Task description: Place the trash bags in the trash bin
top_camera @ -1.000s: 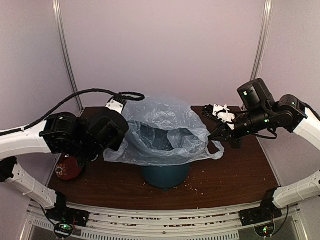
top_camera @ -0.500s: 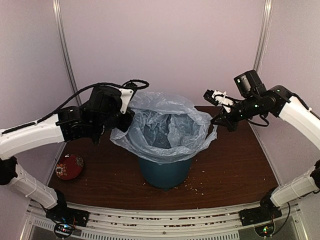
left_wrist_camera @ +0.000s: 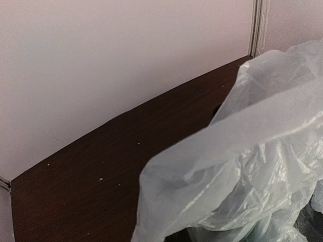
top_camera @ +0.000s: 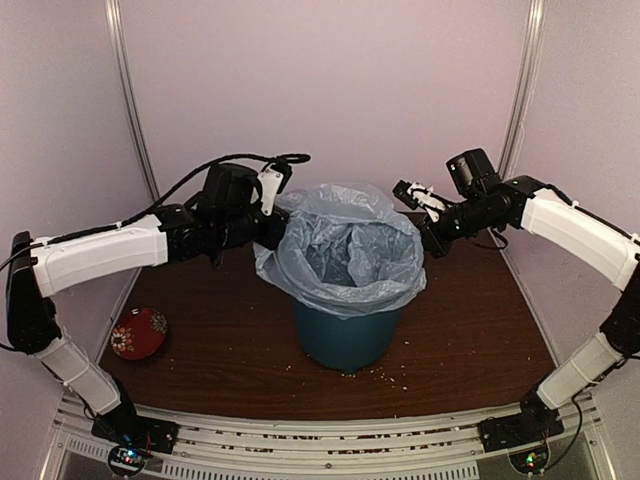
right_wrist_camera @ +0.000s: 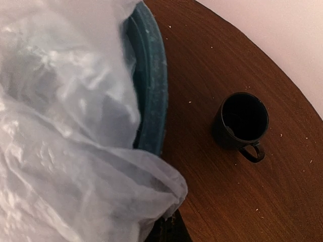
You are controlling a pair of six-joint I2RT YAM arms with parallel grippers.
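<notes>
The trash bin [top_camera: 345, 340] stands on the table [top_camera: 470, 340] with the trash bag [top_camera: 350, 262] sitting in its mouth, the hem draped outward over the near rim. At the bag's right edge the right gripper [top_camera: 428, 232] pinches a fold of plastic. At the left edge the left gripper [top_camera: 268, 232] meets the film, but its fingers are hidden, so I cannot tell its hold. The hem wants lowering evenly on both sides, slack enough not to tip the bin, clear of the mug [right_wrist_camera: 241, 121] beyond.
</notes>
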